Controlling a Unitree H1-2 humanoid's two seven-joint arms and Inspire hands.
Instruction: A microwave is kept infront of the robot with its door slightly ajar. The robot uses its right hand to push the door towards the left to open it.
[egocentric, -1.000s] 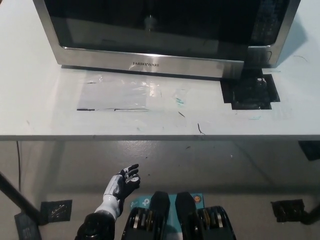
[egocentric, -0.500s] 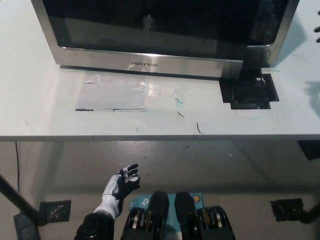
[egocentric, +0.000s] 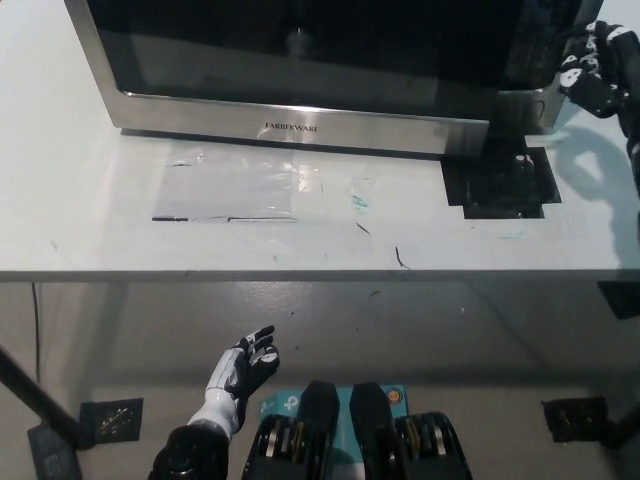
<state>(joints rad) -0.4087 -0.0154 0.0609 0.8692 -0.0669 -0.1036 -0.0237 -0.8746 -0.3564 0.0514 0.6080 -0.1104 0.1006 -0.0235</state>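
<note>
Over the white table's (egocentric: 80, 240) right side, the black right hand (egocentric: 592, 72), fingers loosely curled and empty, nears the free right edge of the stiff, hinged stainless-steel microwave door (egocentric: 300, 115), likely light to swing, while the white left hand (egocentric: 243, 372) rests open below.

Reads "FARBERWARE" in small dark capitals on the steel bottom strip of the microwave door (egocentric: 290, 128), well to the left of the black right hand (egocentric: 597, 68) and far above the white left hand (egocentric: 247, 368). Nothing else legible; markings on the floor sheet too blurred.
</note>
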